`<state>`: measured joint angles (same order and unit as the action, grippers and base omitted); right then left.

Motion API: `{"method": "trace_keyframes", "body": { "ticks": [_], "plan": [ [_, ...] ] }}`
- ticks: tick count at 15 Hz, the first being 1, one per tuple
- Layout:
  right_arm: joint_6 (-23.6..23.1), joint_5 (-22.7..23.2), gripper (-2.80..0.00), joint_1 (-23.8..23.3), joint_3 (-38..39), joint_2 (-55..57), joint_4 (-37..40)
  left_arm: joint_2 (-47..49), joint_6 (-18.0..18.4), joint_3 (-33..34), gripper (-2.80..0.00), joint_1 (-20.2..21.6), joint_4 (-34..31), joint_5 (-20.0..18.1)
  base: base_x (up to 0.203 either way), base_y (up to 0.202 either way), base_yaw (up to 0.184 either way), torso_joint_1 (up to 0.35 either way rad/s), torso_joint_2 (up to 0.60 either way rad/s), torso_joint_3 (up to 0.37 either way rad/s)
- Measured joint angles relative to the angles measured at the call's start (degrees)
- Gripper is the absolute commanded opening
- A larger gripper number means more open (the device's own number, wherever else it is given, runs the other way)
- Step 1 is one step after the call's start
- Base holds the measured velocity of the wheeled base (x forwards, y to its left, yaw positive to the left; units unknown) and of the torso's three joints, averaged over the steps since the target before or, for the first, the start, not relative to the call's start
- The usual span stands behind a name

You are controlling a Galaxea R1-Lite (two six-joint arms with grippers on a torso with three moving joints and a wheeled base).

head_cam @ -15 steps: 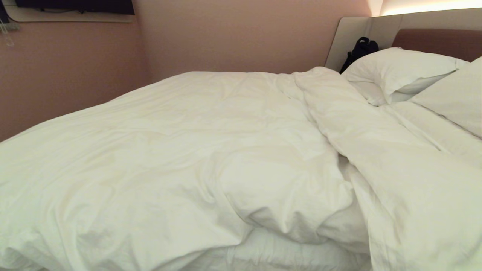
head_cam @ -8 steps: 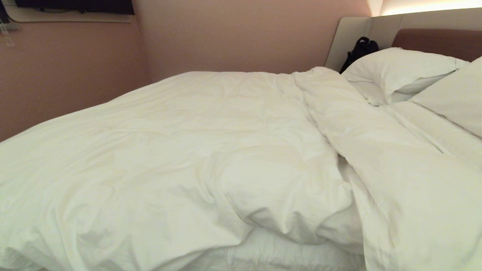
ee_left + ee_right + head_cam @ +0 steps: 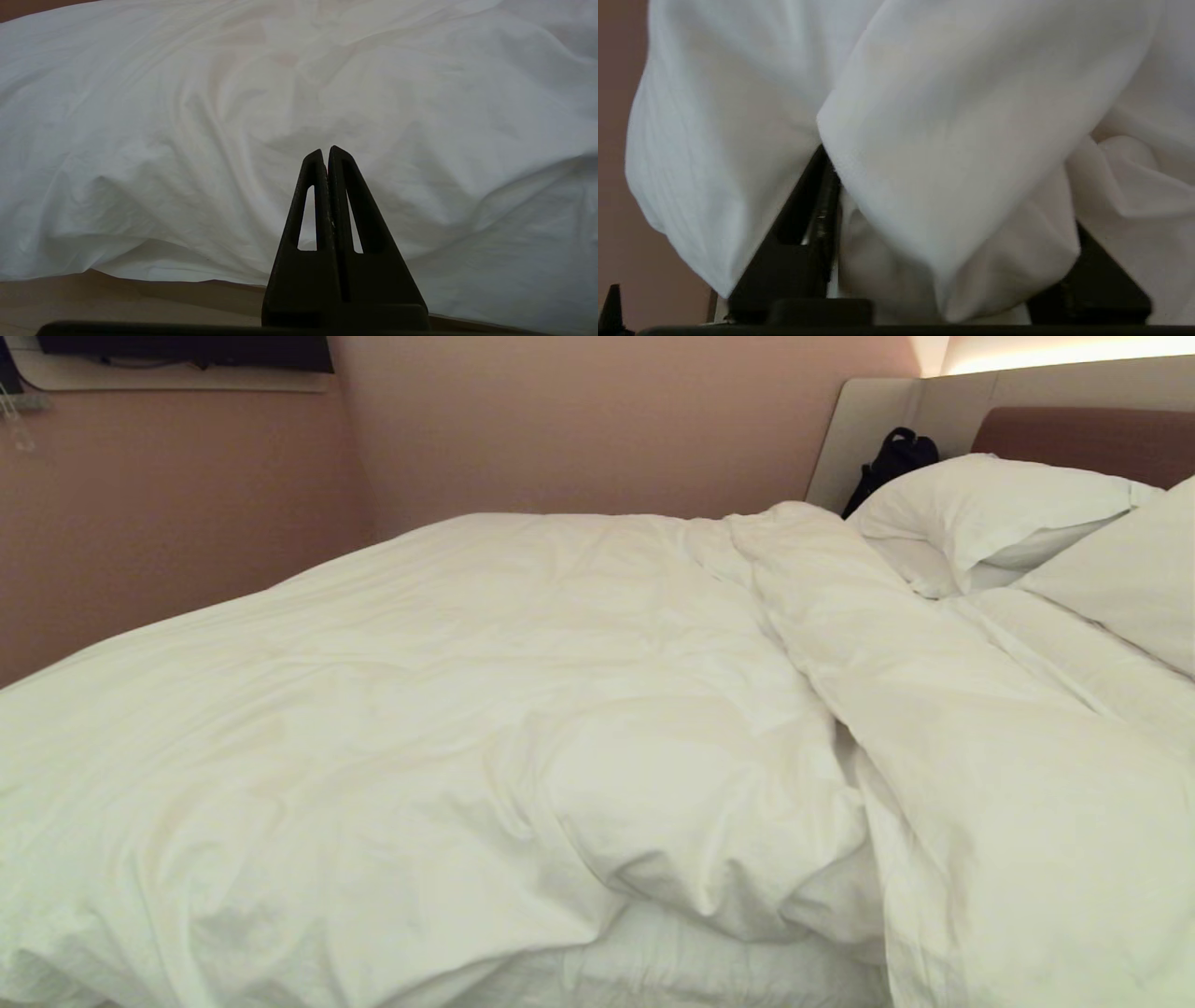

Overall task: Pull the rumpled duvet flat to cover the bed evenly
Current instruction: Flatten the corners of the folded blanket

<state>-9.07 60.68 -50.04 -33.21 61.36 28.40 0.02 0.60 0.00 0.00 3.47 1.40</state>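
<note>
1. Head view: the duvet (image 3: pixel 485 747) fills most of the frame, rumpled, with a thick fold bunched at lower centre. It lies on the bed (image 3: pixel 1083 439), whose headboard shows at upper right behind two pillows (image 3: pixel 990 509). A black bag (image 3: pixel 896 455) sits beside them.
2. Left wrist view: the left gripper (image 3: pixel 327 156), at centre bottom, has its fingers pressed together on nothing, pointing at the hanging duvet (image 3: pixel 196 121).
3. Right wrist view: the right gripper (image 3: pixel 952 233) has a thick fold of duvet (image 3: pixel 952 140) bulging between its two dark fingers (image 3: pixel 803 228); I cannot tell whether they pinch it.
</note>
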Motion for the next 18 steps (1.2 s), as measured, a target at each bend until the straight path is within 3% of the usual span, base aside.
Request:
{"method": "trace_keyframes", "body": {
  "ticks": [4,7,12,18],
  "plan": [
    [1.2,2.0,-2.8,1.9,-1.1,-0.3,0.4,0.0,0.0,0.0,-2.8,0.0,0.0,0.0,0.0,0.0,0.0,0.0,0.0,0.0],
    [4.3,2.1,-2.8,3.8,-7.8,-1.1,1.1,0.0,0.0,0.0,-2.8,0.0,0.0,0.0,0.0,0.0,0.0,0.0,0.0,0.0],
    [14.2,1.9,-2.8,9.3,-29.4,1.1,0.7,0.0,0.0,0.0,-2.8,0.0,0.0,0.0,0.0,0.0,0.0,0.0,0.0,0.0],
    [27.3,1.3,-2.8,12.4,-56.2,12.7,1.0,0.0,0.0,0.0,-2.8,0.0,0.0,0.0,0.0,0.0,0.0,0.0,0.0,0.0]
  ]
}}
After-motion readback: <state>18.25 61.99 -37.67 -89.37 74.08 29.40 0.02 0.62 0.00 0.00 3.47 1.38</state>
